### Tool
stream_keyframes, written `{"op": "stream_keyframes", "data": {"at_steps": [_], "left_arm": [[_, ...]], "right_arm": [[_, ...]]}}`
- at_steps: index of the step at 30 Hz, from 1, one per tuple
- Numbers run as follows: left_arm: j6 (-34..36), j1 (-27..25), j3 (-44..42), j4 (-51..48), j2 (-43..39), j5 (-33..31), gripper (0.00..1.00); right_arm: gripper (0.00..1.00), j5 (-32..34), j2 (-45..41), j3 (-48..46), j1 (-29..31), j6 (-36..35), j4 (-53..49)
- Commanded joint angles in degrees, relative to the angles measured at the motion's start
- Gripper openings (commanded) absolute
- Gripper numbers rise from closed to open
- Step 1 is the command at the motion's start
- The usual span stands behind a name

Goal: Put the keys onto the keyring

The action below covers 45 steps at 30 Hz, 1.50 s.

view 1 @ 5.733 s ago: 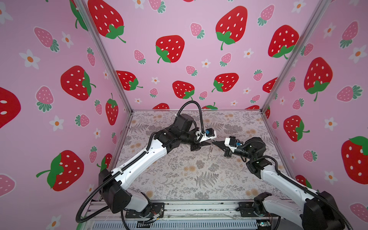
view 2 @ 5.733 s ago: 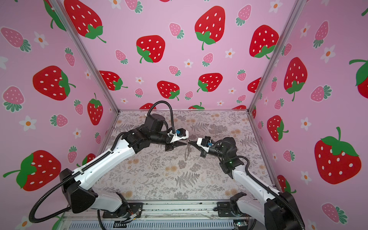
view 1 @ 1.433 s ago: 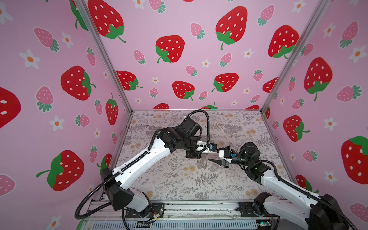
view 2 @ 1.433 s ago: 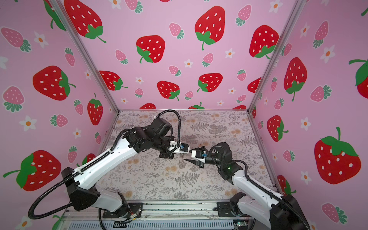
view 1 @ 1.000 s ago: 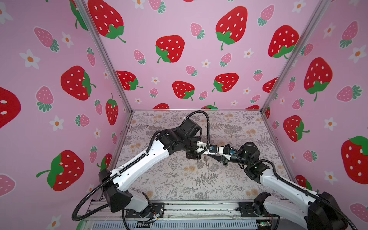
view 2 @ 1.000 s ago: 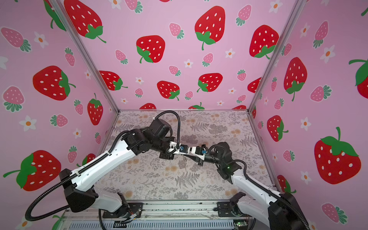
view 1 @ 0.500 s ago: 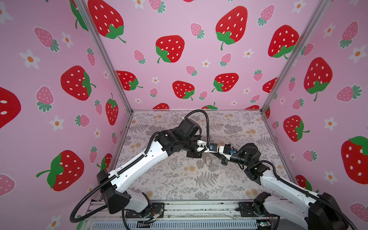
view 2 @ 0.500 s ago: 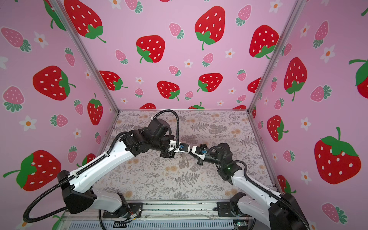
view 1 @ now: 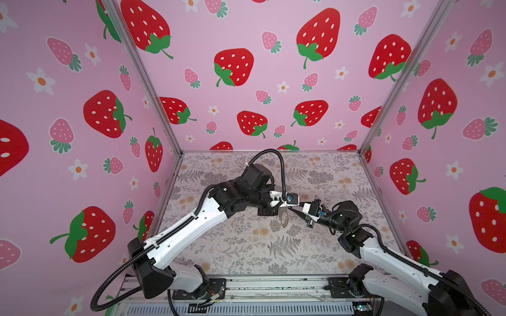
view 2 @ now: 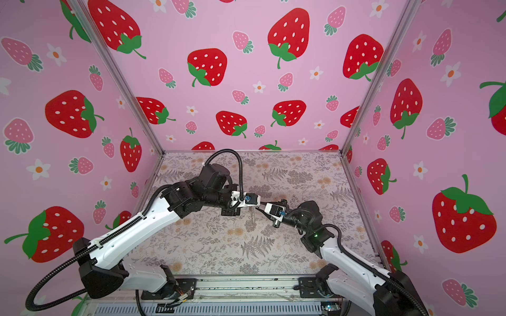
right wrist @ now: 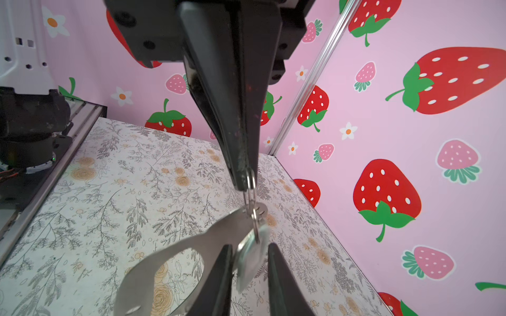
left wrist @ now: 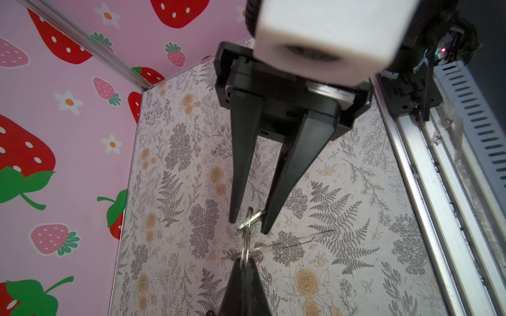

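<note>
the left claw [right wrist: 243, 175] is clamped together on a small ring [right wrist: 251, 182] of the keyring [right wrist: 164, 262]. held this way, the grey plate hangs clear of the surface [right wrist: 109, 177], with its ring edge offered to the other arm. the right claw [left wrist: 249, 225] stands apart, its tips either side of a silver key [right wrist: 252, 254] dangling at that ring, probably to steady or seat it. no second key shows.

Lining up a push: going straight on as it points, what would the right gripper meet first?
Probably the silver key hanging between its jaws, then the left gripper; depth is unclear.
</note>
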Motion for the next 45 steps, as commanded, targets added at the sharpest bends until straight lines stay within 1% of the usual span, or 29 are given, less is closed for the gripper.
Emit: {"op": "stream_keyframes", "data": {"at_steps": [1, 2, 3, 8, 9, 12, 16, 19, 23, 26, 31, 40, 45], "left_arm": [[-0.60, 0.41, -0.30, 2.64, -1.59, 1.51, 0.00], [-0.49, 0.42, -0.44, 2.70, -1.67, 1.51, 0.00], [-0.38, 0.48, -0.47, 2.75, -1.76, 1.50, 0.00], [0.00, 0.64, -0.61, 2.87, -1.69, 1.78, 0.00], [-0.05, 0.67, -0.60, 2.99, -1.68, 1.94, 0.00], [-0.14, 0.64, -0.82, 3.54, -1.69, 2.02, 0.00], [-0.33, 0.61, -1.09, 4.11, -1.92, 2.03, 0.00], [-0.67, 0.66, -1.41, 4.69, -2.14, 2.10, 0.00], [-0.91, 0.68, -1.78, 4.93, -2.34, 1.20, 0.00], [-1.05, 0.77, -1.97, 5.03, -2.50, 0.48, 0.00], [-1.09, 0.76, -2.06, 4.94, -2.56, -0.71, 0.00], [-1.33, 0.77, -2.26, 5.69, -2.33, -2.00, 0.00], [-1.68, 0.77, -2.18, 5.88, -2.35, -2.89, 0.00]], "right_arm": [[0.35, 3.04, -2.43, -0.77, 0.20, -2.79, -0.27], [0.37, 3.14, -2.51, -0.81, 0.10, -3.54, -0.65], [0.37, 3.26, -4.33, -0.72, 0.06, -3.88, -1.10], [0.36, 2.27, -5.86, 1.46, -0.07, -3.82, -3.16], [0.35, 2.25, -6.00, 2.08, -0.06, -3.75, -3.43], [0.28, 2.62, -5.63, 3.85, -0.07, -3.98, -4.73], [0.20, 1.12, -4.40, 6.14, 0.02, -4.85, -7.29], [0.18, -0.36, -3.74, 6.69, 0.02, -4.78, -7.45], [0.18, -1.97, -3.30, 7.05, 0.02, -4.84, -8.33], [0.19, -1.39, -3.44, 6.62, 0.02, -4.93, -8.19], [0.21, 2.28, -3.91, 6.44, 0.05, -5.69, -9.64], [0.20, 0.59, -3.30, 6.82, 0.02, -5.27, -10.09], [0.20, 1.72, -3.56, 6.37, 0.02, -6.26, -10.80]]}}
